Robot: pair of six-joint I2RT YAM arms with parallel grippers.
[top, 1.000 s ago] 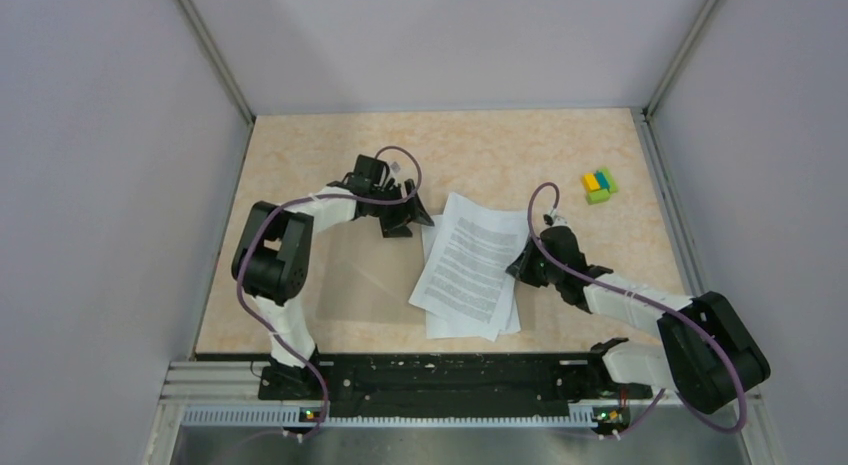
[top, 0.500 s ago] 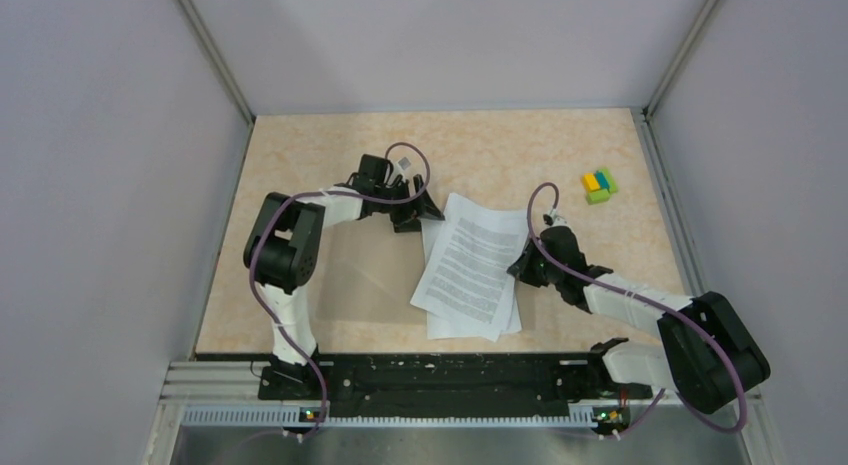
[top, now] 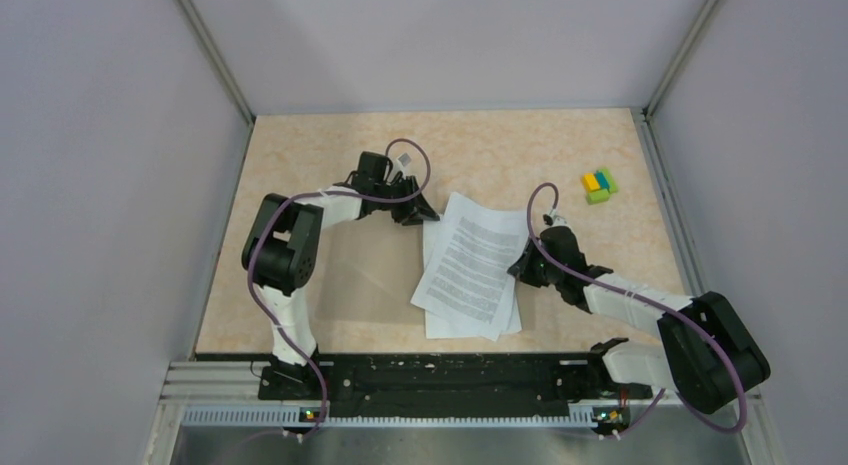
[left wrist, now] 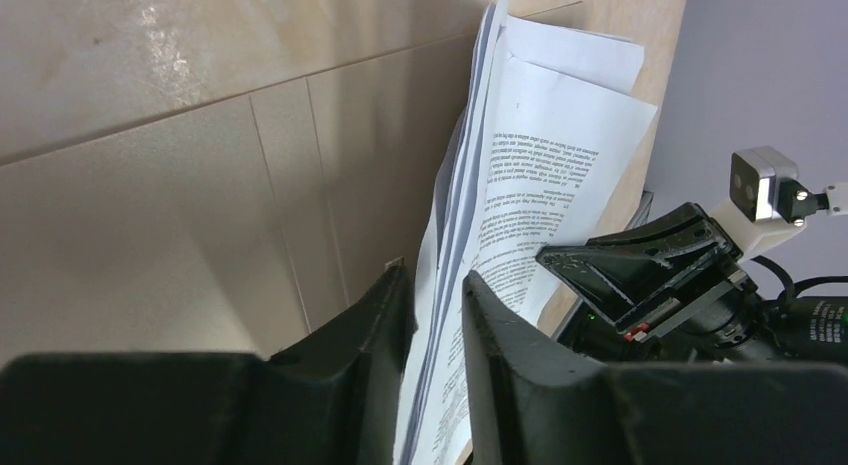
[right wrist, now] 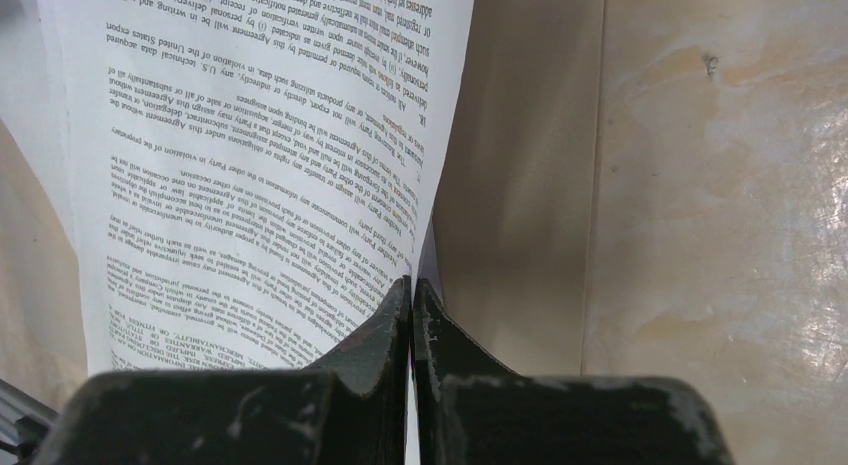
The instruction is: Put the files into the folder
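The files (top: 470, 265), white printed sheets fanned a little, lie on the right half of the open tan folder (top: 370, 275). My left gripper (top: 420, 213) is at their far left corner. In the left wrist view its jaws (left wrist: 437, 280) stand a narrow gap apart, with the edge of the files (left wrist: 560, 155) between them, over the folder (left wrist: 150, 235). My right gripper (top: 522, 268) is shut on the right edge of the files. In the right wrist view the gripper (right wrist: 411, 285) pinches the files (right wrist: 250, 165) above the folder (right wrist: 520, 185).
A small yellow-blue-green block cluster (top: 598, 185) sits at the far right of the table. Grey walls enclose the table on three sides. The marbled tabletop (right wrist: 720, 185) shows to the right of the folder.
My left gripper has moved right, up to the files' far left corner, and its fingers now straddle the sheet edges. The right gripper and the files have stayed put.
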